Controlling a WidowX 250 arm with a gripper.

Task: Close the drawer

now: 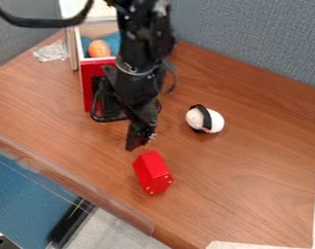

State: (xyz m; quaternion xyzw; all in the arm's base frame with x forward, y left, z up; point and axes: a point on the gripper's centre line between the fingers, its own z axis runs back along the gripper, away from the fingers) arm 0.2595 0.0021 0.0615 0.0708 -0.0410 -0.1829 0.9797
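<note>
The gripper hangs over the table in front of the drawer, to the right of its front and just above a red block. Behind the arm at the upper left, the drawer is pulled out, its red front facing the camera side. Inside it lie an orange round object and something blue. The arm covers the right part of the drawer and of its front.
Close below the gripper lies the red block on the brown table. A white object with a black band lies to the right. Crumpled clear plastic is left of the drawer. Grey partitions stand behind.
</note>
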